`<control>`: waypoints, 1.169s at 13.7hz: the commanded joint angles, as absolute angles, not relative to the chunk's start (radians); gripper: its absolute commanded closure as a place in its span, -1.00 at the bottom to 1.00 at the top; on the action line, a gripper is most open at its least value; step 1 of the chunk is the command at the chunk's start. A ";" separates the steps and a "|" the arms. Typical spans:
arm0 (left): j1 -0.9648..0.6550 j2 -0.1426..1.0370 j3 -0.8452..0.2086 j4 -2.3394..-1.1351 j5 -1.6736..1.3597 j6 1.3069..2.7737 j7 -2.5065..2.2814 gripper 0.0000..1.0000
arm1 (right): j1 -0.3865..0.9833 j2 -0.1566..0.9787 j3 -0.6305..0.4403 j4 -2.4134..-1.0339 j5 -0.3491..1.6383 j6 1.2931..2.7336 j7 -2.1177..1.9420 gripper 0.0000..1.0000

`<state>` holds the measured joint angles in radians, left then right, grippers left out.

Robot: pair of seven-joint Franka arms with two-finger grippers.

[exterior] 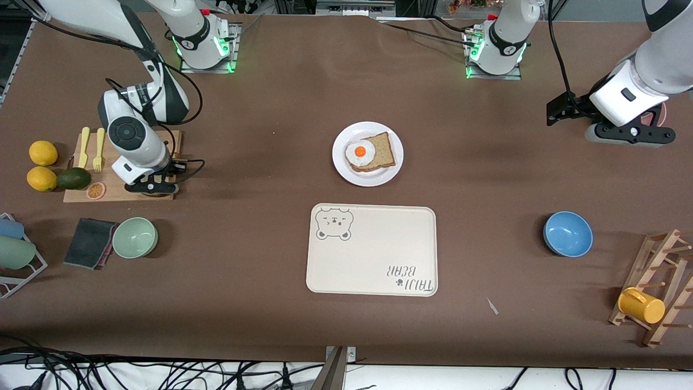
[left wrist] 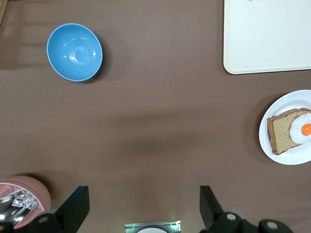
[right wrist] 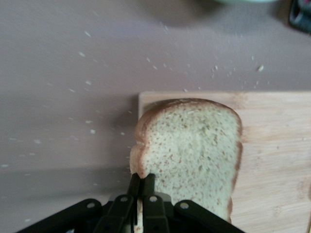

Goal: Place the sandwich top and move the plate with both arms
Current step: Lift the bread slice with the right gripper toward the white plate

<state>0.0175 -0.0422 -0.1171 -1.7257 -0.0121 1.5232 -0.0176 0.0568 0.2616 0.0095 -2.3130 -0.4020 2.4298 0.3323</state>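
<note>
plate (exterior: 367,154) beside tray (exterior: 372,249) (farther back)

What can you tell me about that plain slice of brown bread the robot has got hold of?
The plain light-brown wholemeal bread slice is roughly square with a darker crust and a speckled crumb. The right gripper pinches its edge between shut black fingers. It is at a corner of the pale wooden cutting board; whether it still rests there cannot be told.
</note>
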 commanded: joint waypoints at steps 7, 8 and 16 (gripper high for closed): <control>0.018 -0.038 -0.117 -1.713 -0.011 1.506 -0.021 -1.00 | 0.052 0.170 0.265 -2.070 -0.299 2.087 0.341 1.00; 0.018 -0.038 -0.117 -1.713 -0.011 1.506 -0.021 -1.00 | 0.057 0.179 0.299 -2.028 -0.251 2.063 0.351 1.00; 0.018 -0.038 -0.117 -1.713 -0.011 1.506 -0.021 -1.00 | 0.340 0.403 0.327 -1.694 -0.134 1.958 0.710 1.00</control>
